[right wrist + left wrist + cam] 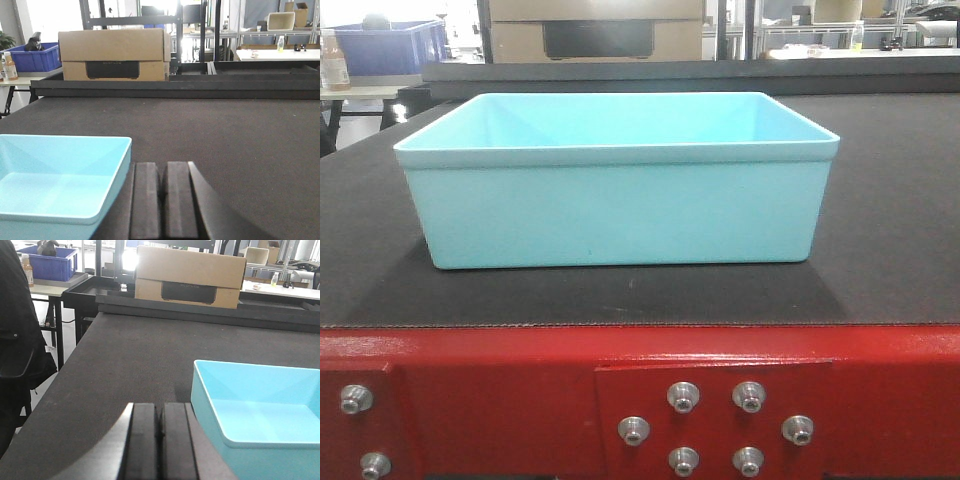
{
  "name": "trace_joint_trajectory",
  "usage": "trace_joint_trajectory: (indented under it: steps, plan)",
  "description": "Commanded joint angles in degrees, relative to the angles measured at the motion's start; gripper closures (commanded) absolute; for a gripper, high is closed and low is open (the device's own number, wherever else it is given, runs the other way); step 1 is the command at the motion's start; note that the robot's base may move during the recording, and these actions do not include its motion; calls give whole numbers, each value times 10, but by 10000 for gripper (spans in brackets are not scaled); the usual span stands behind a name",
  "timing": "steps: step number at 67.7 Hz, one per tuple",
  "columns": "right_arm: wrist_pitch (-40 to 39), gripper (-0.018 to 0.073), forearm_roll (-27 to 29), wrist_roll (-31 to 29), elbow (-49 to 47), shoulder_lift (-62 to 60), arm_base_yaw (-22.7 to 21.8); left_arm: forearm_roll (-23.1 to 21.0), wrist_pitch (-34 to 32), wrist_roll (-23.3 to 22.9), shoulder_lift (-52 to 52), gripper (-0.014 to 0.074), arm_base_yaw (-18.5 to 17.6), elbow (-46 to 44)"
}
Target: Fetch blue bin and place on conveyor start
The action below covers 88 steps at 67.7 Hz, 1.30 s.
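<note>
The pale turquoise blue bin stands upright and empty on the dark belt of the conveyor start, just behind its red bolted frame. In the left wrist view the bin lies right of my left gripper, whose pads are pressed together with nothing between them. In the right wrist view the bin sits left of my right gripper, also shut and empty. Neither gripper touches the bin, and neither shows in the front view.
A cardboard box sits beyond the belt's far end. A dark blue crate rests on a side table at the left. A dark shape hangs at the belt's left edge. Shelving and tables stand behind.
</note>
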Motion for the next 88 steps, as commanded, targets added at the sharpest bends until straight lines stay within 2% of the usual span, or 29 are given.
trace_joint_trajectory:
  steps: [1, 36, 44, 47, 51, 55, 71, 77, 81, 83, 88]
  plan:
    - [-10, 721, -6, -4, 2, -4, 1, 1, -6, 1, -2, 707, 3, 0]
    - [-12, 721, -6, -4, 2, -4, 1, 1, -6, 1, -2, 707, 3, 0]
    - [-12, 721, -6, -4, 2, -4, 1, -20, -10, 1, -13, 707, 23, 0]
    - [-12, 721, -6, -4, 2, -4, 1, -42, -12, 24, -23, 707, 34, 5]
    - [-12, 721, -6, -4, 2, -4, 1, -75, -30, 85, -39, 707, 52, 27]
    - [-12, 721, -6, -4, 2, -4, 1, -81, -58, 111, -56, 707, 64, 59]
    - [-12, 721, -6, -4, 2, -4, 1, -84, -181, 111, -119, 707, 73, 250]
    - [-12, 721, -6, -4, 2, -4, 1, -84, -225, 111, -119, 707, 73, 300]
    - [-13, 721, -6, -4, 2, -4, 1, -84, -261, 111, -119, 707, 73, 302]
    - [-13, 721, -6, -4, 2, -4, 1, -84, -239, 111, -119, 707, 73, 302]
    - [-16, 721, -6, -4, 2, -4, 1, -84, -238, 111, -119, 707, 73, 302]
